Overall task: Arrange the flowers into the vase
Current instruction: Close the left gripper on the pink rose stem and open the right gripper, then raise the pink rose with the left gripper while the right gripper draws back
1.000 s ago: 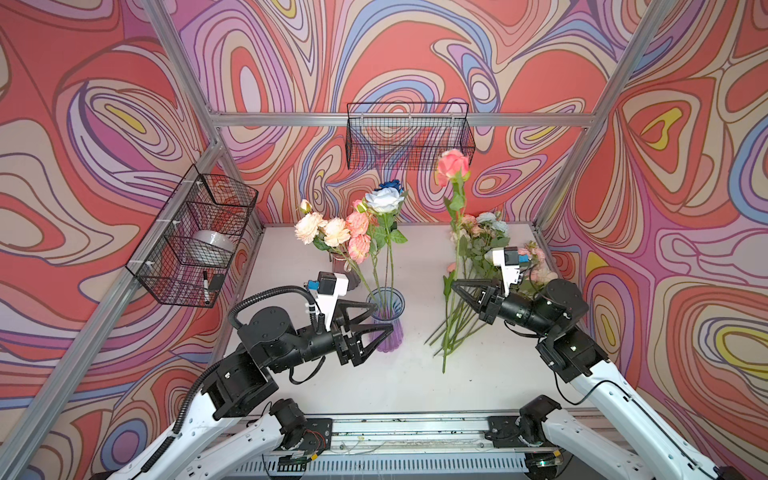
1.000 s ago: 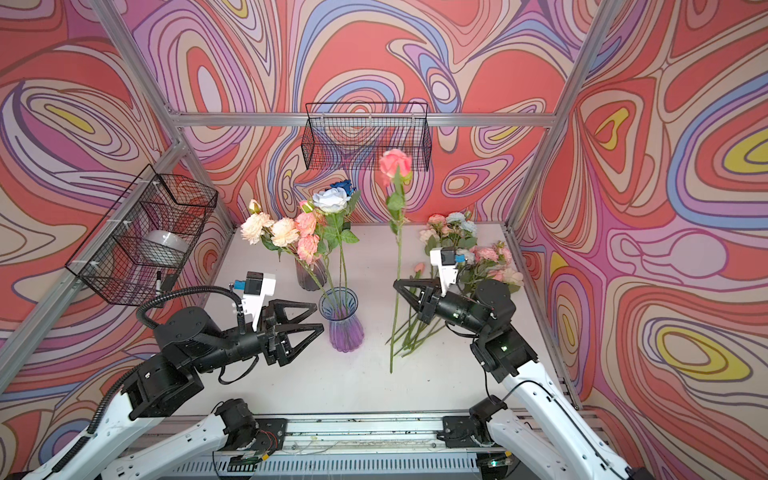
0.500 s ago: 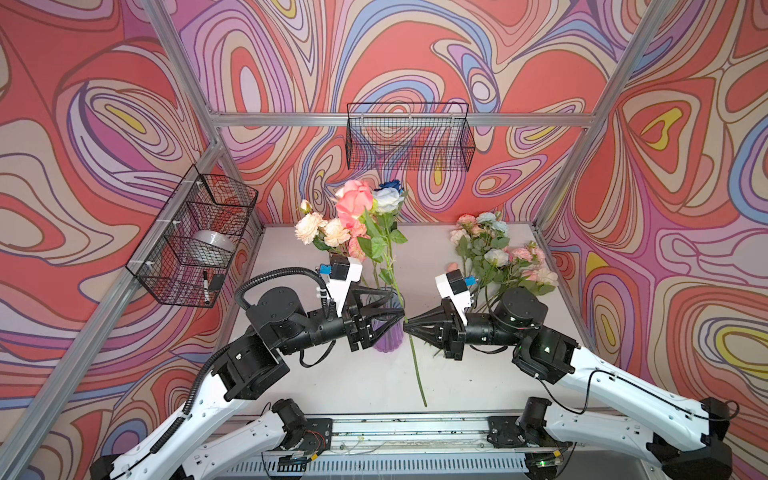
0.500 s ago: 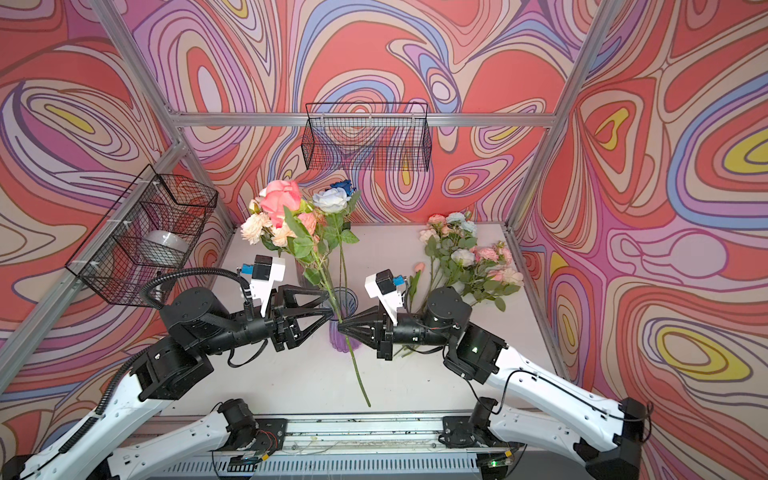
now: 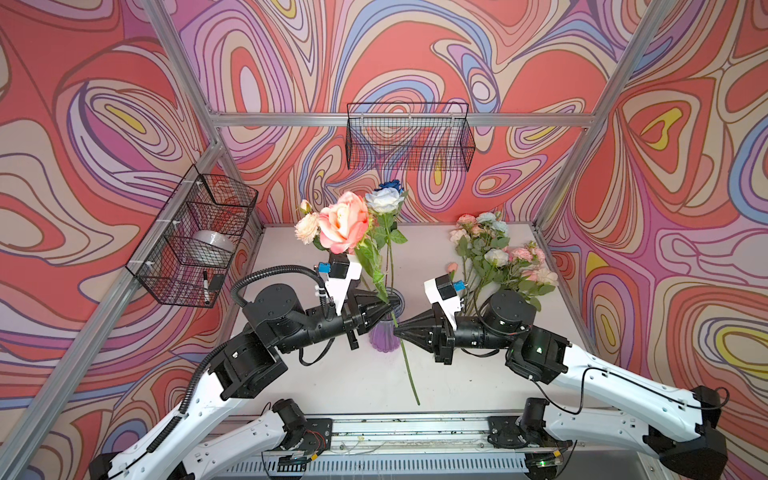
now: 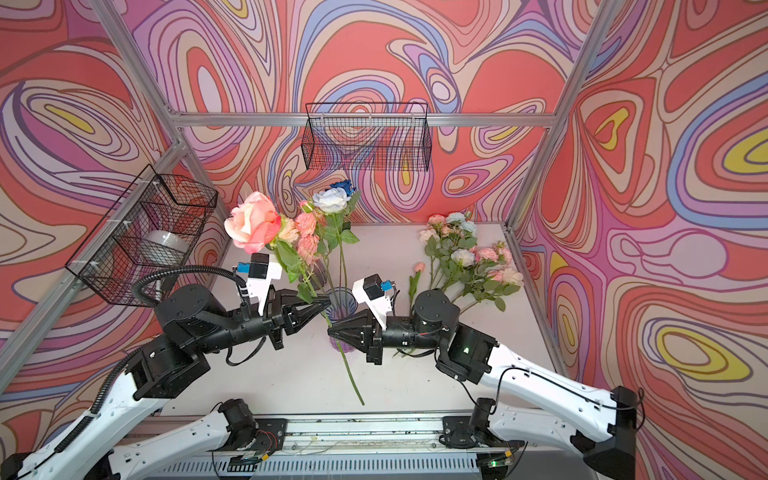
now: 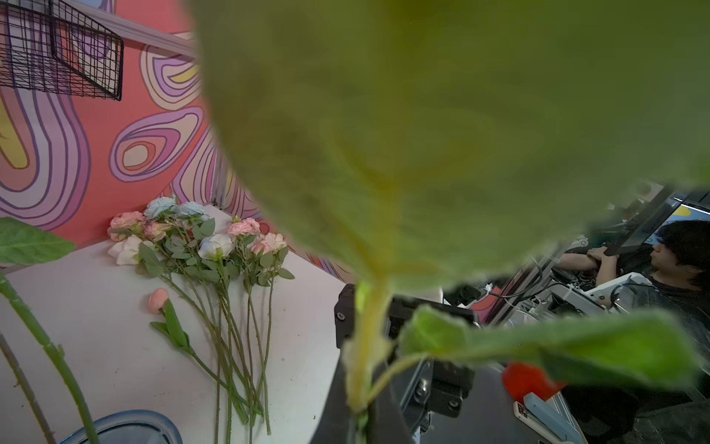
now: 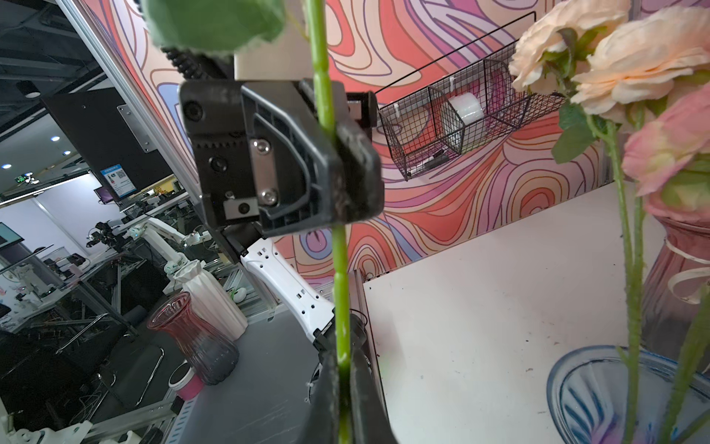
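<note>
Above the table front: one pink rose, two grippers.
We are seeing the right gripper flanking its stem, though we cannot tell if it is pinching; the left gripper is clamping it higher, beside the vase; spare flowers are lying beyond.

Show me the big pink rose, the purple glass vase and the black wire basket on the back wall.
Big pink rose (image 5: pixel 344 226): in a top view, middle of the bloom.
Purple glass vase (image 5: pixel 382 340): in a top view, lower body.
Black wire basket on the back wall (image 5: pixel 409 141): in a top view, front mesh.
</note>
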### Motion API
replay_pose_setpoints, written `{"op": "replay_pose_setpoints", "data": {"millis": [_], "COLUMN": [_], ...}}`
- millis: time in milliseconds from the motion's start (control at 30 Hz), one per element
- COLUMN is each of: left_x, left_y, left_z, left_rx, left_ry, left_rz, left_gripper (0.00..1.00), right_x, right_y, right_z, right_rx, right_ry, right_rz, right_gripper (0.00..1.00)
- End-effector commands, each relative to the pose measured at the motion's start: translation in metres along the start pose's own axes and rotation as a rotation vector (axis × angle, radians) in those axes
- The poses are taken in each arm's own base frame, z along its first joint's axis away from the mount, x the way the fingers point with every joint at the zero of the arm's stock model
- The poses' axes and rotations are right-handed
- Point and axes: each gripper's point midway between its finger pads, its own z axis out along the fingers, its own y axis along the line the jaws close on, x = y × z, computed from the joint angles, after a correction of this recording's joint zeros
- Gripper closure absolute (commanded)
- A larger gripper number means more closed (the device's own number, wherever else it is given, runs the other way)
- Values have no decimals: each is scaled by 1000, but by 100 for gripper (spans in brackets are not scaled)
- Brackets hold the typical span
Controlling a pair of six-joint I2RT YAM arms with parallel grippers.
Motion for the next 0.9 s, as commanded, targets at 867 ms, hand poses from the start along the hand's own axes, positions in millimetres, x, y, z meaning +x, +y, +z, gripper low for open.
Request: {"op": "replay_pose_setpoints", "data": {"millis": [867], "left_x": [-88], "left_y": [38], "left_z": [32], "left_rx": [-305], "left_ry": [-39], "left_rz": [456], "left_gripper": [100], "right_x": [-18], "right_y": [3], "right_z": [-47], "right_rx": [137], "right_ry": [-99], "right_rz": [-57], "right_gripper": [57]}}
